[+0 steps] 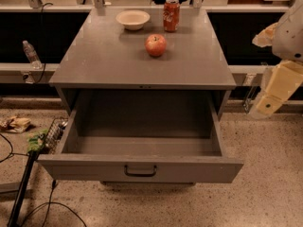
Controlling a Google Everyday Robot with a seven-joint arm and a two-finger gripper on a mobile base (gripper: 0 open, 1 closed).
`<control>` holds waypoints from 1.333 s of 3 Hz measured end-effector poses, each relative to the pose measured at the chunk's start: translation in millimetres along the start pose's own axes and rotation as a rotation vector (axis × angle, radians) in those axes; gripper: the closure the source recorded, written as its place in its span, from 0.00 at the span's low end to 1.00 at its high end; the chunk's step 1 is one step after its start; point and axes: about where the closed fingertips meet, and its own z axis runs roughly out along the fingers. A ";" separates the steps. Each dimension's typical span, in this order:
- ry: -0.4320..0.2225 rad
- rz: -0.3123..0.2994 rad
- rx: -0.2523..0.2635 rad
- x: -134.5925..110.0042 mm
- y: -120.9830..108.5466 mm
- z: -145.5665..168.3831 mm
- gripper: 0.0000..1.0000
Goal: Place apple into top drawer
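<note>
The red apple with yellowish patches sits on the grey cabinet top, near its middle. The top drawer is pulled fully open below the cabinet top and its grey inside is bare; its dark pull handle faces me. My gripper, cream-coloured, hangs at the right edge of the camera view. It is to the right of the cabinet, apart from the apple and the drawer, and holds nothing that I can see.
A red soda can and a white bowl stand behind the apple. A plastic bottle is on the left ledge. Cables, a black pole and litter lie on the floor to the left.
</note>
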 end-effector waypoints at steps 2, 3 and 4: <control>-0.469 0.135 0.055 -68.2 -96.4 61.1 0.00; -0.571 0.176 0.104 -95.0 -135.4 91.3 0.00; -0.612 0.291 0.134 -105.7 -170.9 138.5 0.00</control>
